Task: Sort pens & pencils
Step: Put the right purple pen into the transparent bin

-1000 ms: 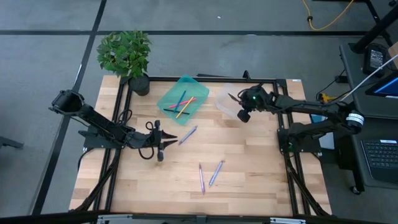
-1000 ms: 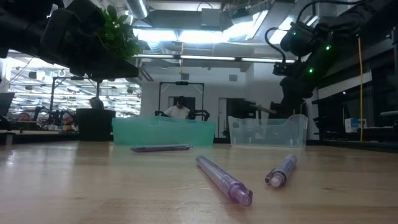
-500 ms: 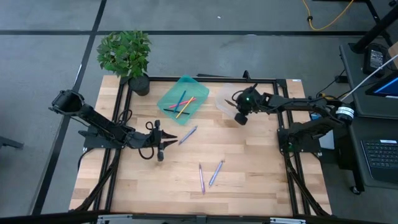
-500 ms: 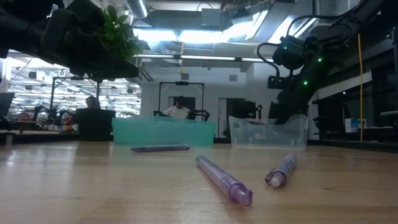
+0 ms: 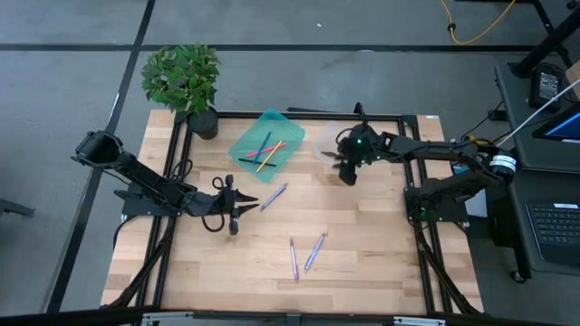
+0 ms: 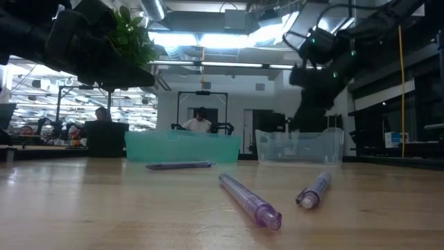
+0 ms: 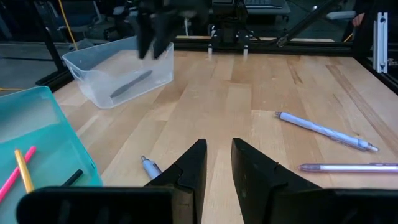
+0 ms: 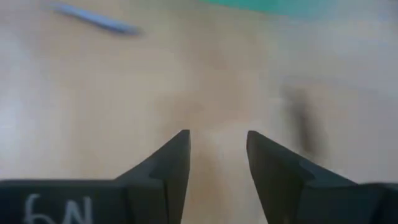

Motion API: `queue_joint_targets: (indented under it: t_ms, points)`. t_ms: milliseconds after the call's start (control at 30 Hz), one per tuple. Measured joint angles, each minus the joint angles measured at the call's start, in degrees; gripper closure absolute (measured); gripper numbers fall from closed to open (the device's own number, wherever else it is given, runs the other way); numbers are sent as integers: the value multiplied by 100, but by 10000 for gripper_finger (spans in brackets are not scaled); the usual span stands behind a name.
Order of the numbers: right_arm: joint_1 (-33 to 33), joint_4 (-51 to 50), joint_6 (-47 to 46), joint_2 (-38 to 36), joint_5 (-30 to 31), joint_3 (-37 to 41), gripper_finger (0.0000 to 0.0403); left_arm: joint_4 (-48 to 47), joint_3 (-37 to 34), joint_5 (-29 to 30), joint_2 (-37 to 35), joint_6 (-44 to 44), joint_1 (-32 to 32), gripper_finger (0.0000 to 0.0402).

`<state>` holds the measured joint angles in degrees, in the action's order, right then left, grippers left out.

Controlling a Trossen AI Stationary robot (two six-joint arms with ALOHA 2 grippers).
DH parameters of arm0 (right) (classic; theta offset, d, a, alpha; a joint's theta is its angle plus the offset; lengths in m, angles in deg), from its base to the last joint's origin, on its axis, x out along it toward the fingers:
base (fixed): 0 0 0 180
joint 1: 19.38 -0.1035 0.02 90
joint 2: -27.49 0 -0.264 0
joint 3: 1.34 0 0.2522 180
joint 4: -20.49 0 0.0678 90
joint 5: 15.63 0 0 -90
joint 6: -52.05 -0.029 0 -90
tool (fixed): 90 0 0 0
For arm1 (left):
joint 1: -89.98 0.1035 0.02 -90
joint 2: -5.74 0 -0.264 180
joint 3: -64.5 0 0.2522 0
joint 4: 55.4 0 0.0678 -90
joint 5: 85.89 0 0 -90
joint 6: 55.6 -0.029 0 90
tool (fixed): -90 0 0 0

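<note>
Since a second ago the right gripper (image 5: pixel 347 172) has swung off the clear bin (image 5: pixel 328 143), jaws now apart and empty, a dark pen (image 7: pixel 130 84) inside. Next: fetch a lavender pen (image 5: pixel 294 257) near the front edge. Left gripper (image 5: pixel 237 210), narrowly parted, waits. Coloured pencils (image 5: pixel 264 152) fill the teal tray (image 5: pixel 246 142) behind.
</note>
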<state>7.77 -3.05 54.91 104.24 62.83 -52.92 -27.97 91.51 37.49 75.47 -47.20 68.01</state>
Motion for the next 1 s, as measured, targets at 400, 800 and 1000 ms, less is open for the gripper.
queue_joint_targets:
  t_ms: [400,800,1000]
  points:
    - [-1981,-373,573,-2,392,-940,243,-2,0,-11,0,13,-4,333]
    - [-3747,-392,43,1088,1021,-1126,242,-7,0,-21,0,24,-4,333]
    - [-4012,-1319,347,2291,1101,-2148,242,-7,2,-52,0,44,-4,333]
